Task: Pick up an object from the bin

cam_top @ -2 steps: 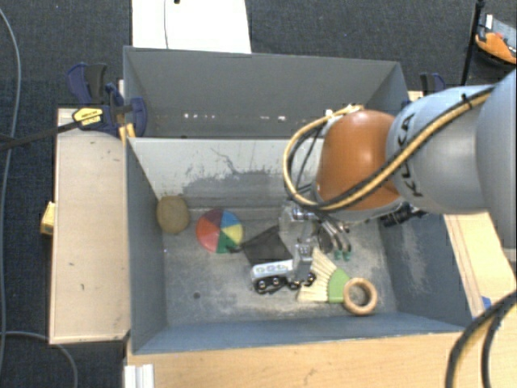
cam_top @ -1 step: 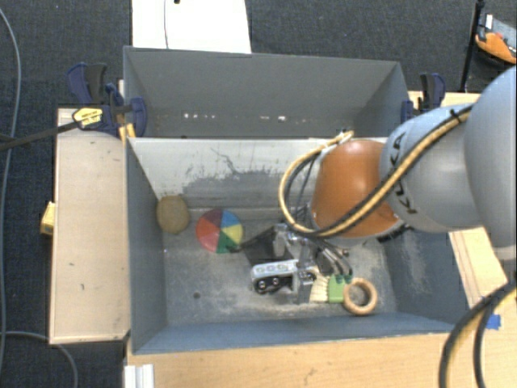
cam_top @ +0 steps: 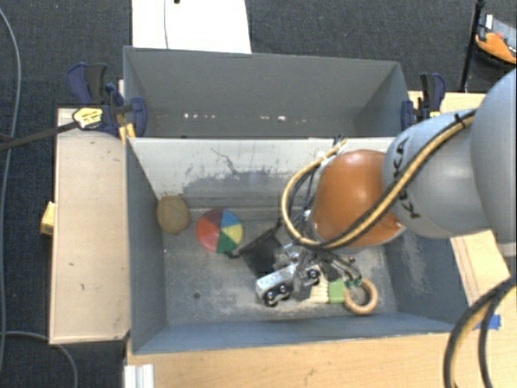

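The fingers (cam_top: 297, 275), opening impossible to tell, hang over what looks like a silver toy car (cam_top: 275, 287).

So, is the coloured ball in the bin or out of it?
In. The coloured ball lies on the bin floor, beside a tan ball.

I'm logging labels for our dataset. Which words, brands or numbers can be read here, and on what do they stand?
"KUKA": dark letters running along the grey arm, partly crossed by a cable.
There is no text to read on the coloured ball, the toy car or the other things in the bin.
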You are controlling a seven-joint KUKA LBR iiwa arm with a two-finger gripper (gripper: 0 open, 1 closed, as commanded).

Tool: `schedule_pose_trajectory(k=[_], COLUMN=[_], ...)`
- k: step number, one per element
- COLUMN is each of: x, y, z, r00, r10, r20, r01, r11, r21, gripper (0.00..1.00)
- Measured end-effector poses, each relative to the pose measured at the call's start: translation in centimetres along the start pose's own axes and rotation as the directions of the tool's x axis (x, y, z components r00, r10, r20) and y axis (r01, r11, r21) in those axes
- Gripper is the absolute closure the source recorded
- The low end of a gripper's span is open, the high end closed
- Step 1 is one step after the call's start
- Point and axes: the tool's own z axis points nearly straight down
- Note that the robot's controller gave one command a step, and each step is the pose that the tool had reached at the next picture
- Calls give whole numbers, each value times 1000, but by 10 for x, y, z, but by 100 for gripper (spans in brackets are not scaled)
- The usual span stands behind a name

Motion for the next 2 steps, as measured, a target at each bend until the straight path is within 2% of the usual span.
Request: schedule_pose_trajectory(k=[1, 2], x=[0, 5], y=[0, 2], z=[0, -127], r00=[1000, 1000], r10=[1, -25], r20=[0, 2], r01=[-1, 25], r11=[1000, 1000], r21=[0, 0], gripper=[100, 100])
